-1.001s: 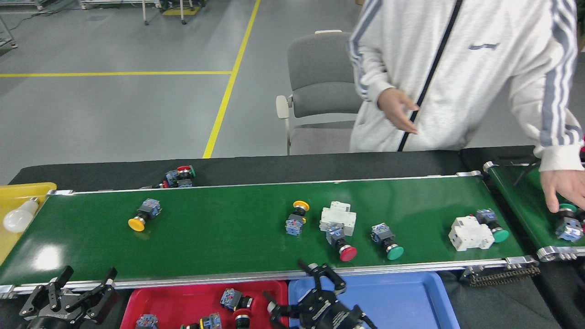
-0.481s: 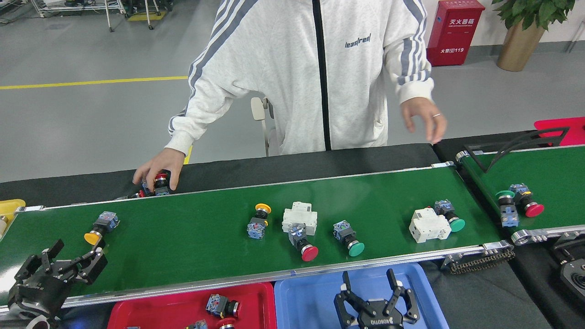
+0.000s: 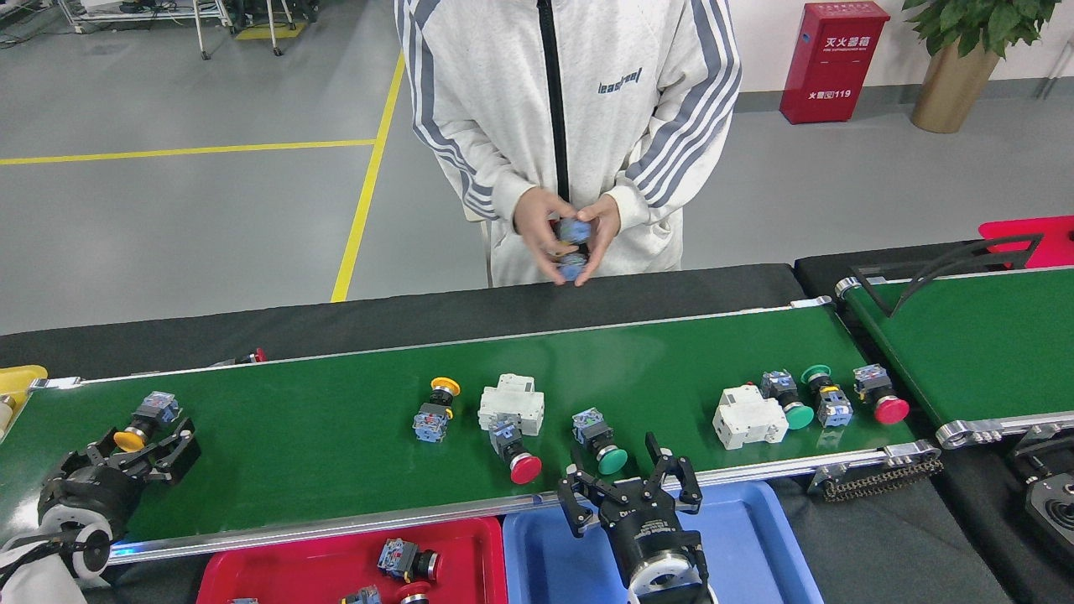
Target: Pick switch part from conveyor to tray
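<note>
Advancing since earlier: right gripper (image 3: 631,489) moved to conveyor (image 3: 336,436) near edge, jaws wide, empty, beside green-capped switch (image 3: 601,439); left gripper (image 3: 144,447) spread around yellow-capped switch (image 3: 144,419).

Beyond my table the grey floor (image 3: 193,226) fills the upper left of the frame, smooth and faintly glossy under even light. A yellow line (image 3: 185,151) runs across it from the left edge, meeting another yellow line (image 3: 365,189) that slants down toward the table. In the top left corner stand metal rack legs (image 3: 201,25). At the upper right a red fire-extinguisher box (image 3: 831,59) stands against a pale wall (image 3: 894,42), beside a potted plant (image 3: 956,67).
</note>
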